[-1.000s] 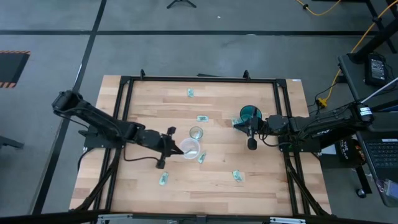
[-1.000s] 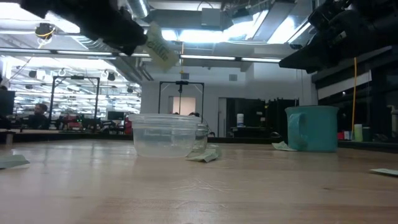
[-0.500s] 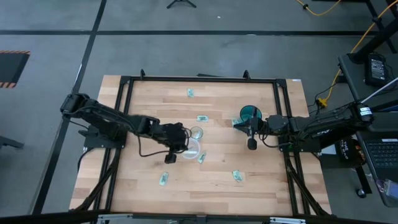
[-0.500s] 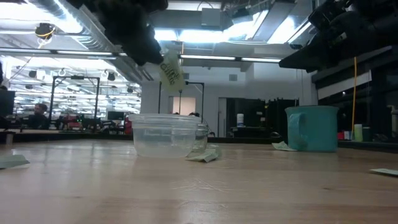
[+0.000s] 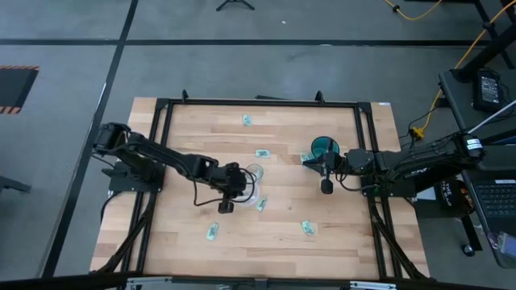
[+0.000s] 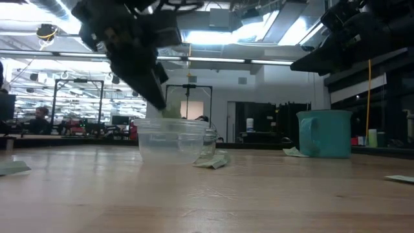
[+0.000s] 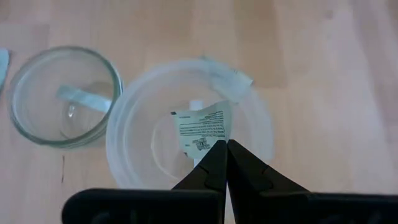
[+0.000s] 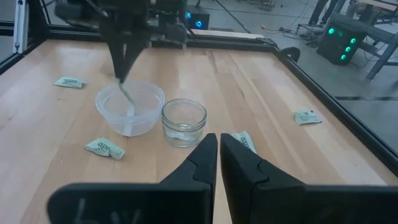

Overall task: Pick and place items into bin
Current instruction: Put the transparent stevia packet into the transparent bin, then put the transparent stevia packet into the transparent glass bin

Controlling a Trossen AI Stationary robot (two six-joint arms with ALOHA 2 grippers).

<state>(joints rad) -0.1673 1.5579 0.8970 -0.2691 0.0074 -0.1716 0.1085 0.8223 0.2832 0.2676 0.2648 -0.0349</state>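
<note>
Over bowl, left tool dangles packet upright.

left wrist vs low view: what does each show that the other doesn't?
Left wrist only: printed text on the packet pinched in the shut left gripper, and a strip of paper inside the glass jar. Low only: the teal mug, the right arm overhead, a folded packet beside the bowl. Both: the clear plastic bowl, with the held packet over it.
</note>
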